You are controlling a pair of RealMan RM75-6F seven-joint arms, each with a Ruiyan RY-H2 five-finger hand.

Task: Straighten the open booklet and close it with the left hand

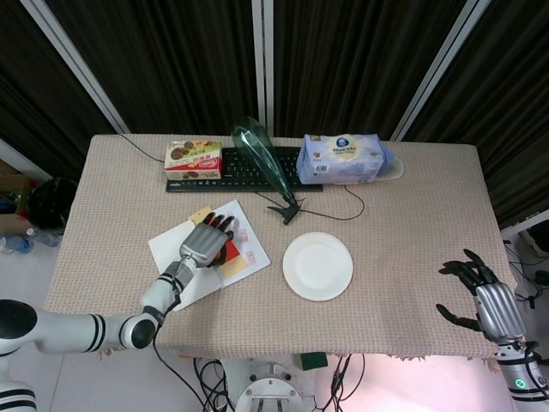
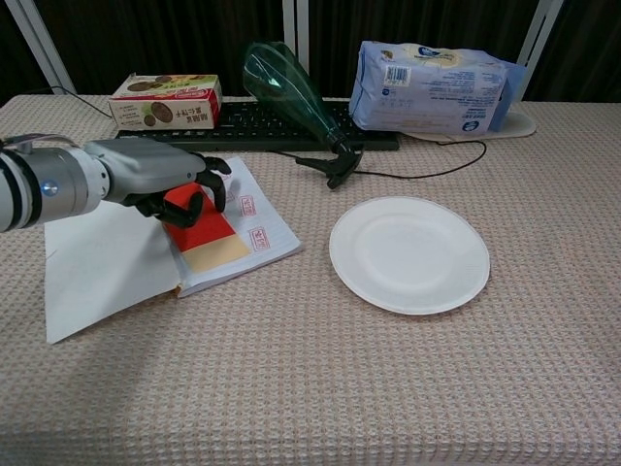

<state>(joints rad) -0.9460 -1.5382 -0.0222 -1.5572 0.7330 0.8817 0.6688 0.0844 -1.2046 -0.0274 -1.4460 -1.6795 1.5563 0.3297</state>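
The open booklet (image 1: pixel 244 253) (image 2: pixel 254 233) lies on the table's left part, white pages spread, a loose red and tan card on its right page. My left hand (image 1: pixel 206 243) (image 2: pixel 170 184) rests palm down on that right page, fingers curled onto the paper, holding nothing. The blank left page (image 2: pixel 102 262) spreads out under my forearm. My right hand (image 1: pixel 489 300) hangs off the table's near right corner, fingers spread and empty; the chest view does not show it.
A white plate (image 1: pixel 317 266) (image 2: pixel 409 253) sits right of the booklet. Behind are a green bottle on its side (image 1: pixel 262 154) (image 2: pixel 291 92), a keyboard (image 2: pixel 247 126), a biscuit box (image 1: pixel 193 158) (image 2: pixel 165 100) and a blue tissue pack (image 1: pixel 341 158) (image 2: pixel 432 87) with a black cable.
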